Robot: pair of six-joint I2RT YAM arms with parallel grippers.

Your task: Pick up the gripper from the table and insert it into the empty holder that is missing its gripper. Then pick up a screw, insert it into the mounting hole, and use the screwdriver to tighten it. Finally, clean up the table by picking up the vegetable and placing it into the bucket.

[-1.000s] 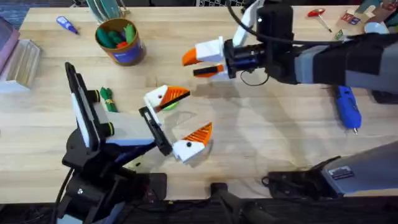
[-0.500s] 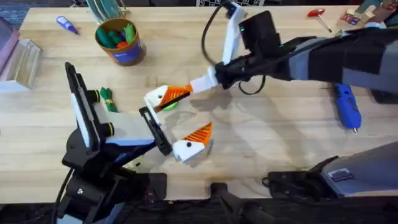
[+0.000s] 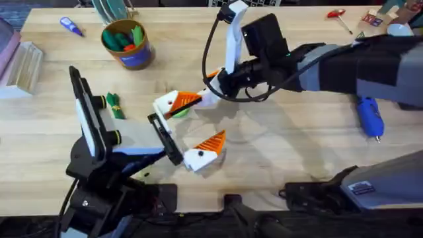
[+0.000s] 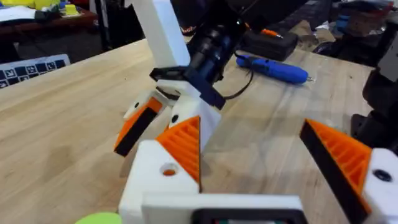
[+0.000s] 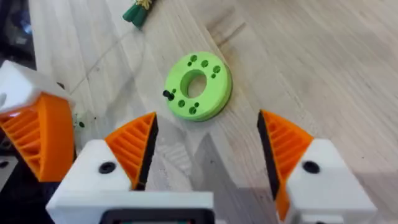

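The right gripper [image 3: 210, 89] has swung down and in from the open middle of the table [image 3: 284, 152], where it hung a second ago with its fingers pointing sideways, and now sits tipped toward the wood right against the left gripper [image 3: 192, 129]. Its fingers stand apart; the right wrist view shows a wide gap between the two orange pads [image 5: 134, 146], with a lime-green disc [image 5: 198, 86] lying flat on the wood beyond them and nothing between them. The left gripper has not moved: it lies low near the middle of the table, fingers spread, one orange pad [image 4: 185, 146] close beside the right gripper's tips in the left wrist view.

The vegetable [image 3: 115, 104] lies where it did, toward the left edge, beside the left arm. The bucket [image 3: 127, 43] stands near the far left corner with green and red pieces inside. The screwdriver [image 3: 369, 116] rests near the right edge, partly under the right arm.
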